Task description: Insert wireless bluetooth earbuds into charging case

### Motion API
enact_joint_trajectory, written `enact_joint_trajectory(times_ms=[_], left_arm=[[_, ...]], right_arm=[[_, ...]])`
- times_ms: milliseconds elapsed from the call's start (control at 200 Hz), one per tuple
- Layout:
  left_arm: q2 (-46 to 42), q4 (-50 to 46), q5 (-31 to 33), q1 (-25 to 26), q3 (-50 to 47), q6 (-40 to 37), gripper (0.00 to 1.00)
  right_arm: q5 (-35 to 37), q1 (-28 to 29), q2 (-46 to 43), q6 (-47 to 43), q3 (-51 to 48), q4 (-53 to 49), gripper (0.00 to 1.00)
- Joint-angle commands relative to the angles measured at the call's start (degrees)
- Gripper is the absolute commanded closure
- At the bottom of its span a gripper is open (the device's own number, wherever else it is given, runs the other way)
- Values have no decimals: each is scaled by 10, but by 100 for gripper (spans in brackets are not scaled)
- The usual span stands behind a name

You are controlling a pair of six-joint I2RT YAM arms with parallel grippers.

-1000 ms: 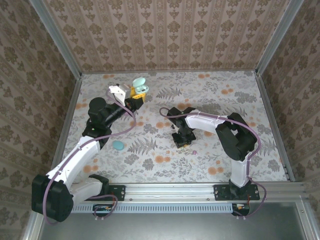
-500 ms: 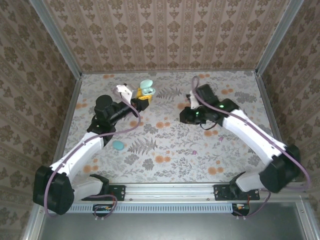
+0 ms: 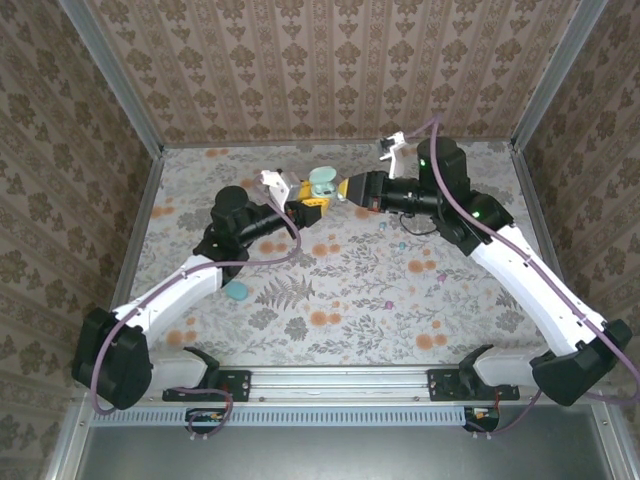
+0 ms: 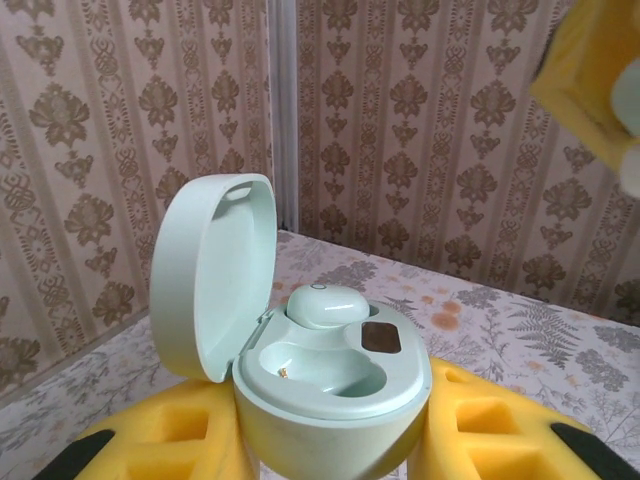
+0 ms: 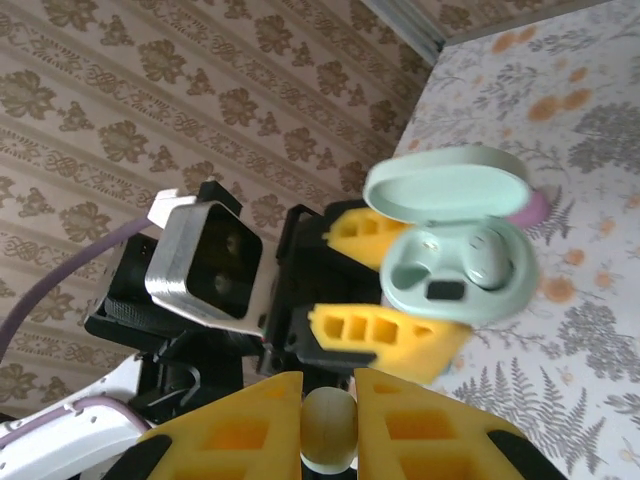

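— Where is the case [image 4: 335, 395]?
— The left gripper [image 4: 333, 445] is pinching it between its yellow fingers. The lid is standing open.
— Is anything sitting inside?
— One bud [image 4: 325, 305] is lying in its hole. The hole [image 4: 318, 368] next to it is showing empty.
— And the other bud [image 5: 328, 428]?
— The right gripper [image 5: 330, 400] is squeezing it tight, near the case but not touching.
— So, half done?
— I am guessing yes. The second bud is waiting to go in.
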State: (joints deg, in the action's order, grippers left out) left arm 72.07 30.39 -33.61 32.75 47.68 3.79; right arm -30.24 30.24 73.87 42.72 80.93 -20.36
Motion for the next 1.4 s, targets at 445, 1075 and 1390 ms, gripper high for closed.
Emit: enact_joint_trajectory(times_ms=[445,1075,1390], left_arm=[[9,32,-12,21,25,-9,67],[10,39,-9,22,26,-4,67],[6,38,-6,22,25,-4,67]], right_arm=[[57,27,84,2,63,11,80],[101,47,117,-46,106,-80,79],[128,50,117,-61,119,-100,77]])
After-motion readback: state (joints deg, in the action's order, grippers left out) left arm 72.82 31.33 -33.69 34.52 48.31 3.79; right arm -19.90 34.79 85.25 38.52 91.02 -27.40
